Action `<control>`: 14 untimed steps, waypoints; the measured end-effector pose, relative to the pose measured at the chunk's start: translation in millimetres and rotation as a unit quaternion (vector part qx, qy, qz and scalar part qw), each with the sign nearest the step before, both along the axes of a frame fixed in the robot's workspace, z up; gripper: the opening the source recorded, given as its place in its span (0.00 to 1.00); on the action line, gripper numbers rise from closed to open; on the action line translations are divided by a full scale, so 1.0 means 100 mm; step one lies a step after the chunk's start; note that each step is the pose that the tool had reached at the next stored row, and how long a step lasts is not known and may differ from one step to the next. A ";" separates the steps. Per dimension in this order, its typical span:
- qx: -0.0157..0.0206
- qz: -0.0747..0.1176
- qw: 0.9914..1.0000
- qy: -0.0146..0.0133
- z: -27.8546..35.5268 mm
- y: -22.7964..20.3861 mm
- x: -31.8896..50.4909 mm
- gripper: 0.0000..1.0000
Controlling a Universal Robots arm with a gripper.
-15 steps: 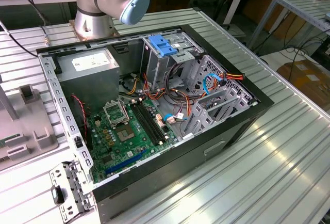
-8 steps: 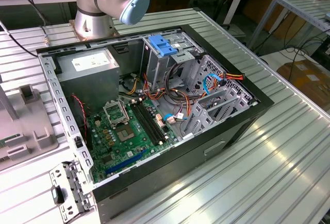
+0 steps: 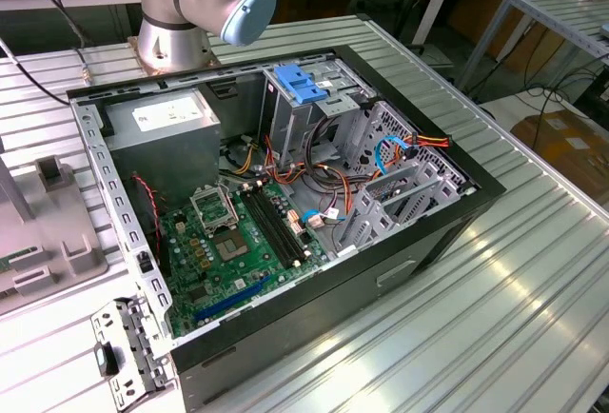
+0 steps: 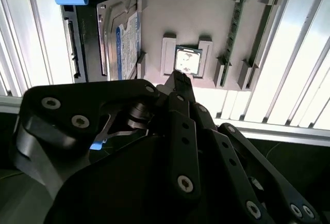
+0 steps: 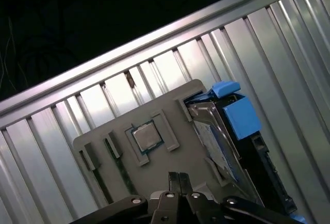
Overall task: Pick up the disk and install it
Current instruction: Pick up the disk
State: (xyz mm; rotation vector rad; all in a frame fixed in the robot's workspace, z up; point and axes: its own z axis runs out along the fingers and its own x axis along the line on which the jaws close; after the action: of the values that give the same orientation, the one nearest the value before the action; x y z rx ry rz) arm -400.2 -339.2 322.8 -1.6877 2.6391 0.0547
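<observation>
In the exterior view, an open computer case (image 3: 430,234) is seen at centre. A motherboard (image 3: 228,242), a power supply (image 3: 164,129) and a blue bracket (image 3: 303,83) on the drive cage are housed in it.

In the second wrist view, the disk (image 4: 116,38) is stood on edge in a grey tray (image 4: 211,7), near a processor chip (image 4: 188,61) and a memory stick (image 4: 237,22). Its label's print cannot be read. The gripper (image 4: 178,77) is seen pinched together on nothing.

In the first wrist view, the disk (image 5: 219,139) is held in the same tray slot.
</observation>
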 end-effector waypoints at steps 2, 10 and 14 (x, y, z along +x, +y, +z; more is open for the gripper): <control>0.000 0.011 1.000 0.000 0.000 0.000 0.000 0.11; 0.000 0.065 0.998 0.000 0.000 0.000 0.000 0.11; 0.000 0.099 0.995 0.000 -0.001 0.000 0.000 0.11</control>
State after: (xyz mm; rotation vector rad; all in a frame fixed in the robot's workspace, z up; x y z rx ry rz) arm -400.2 -339.3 322.8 -1.9434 2.4614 0.0558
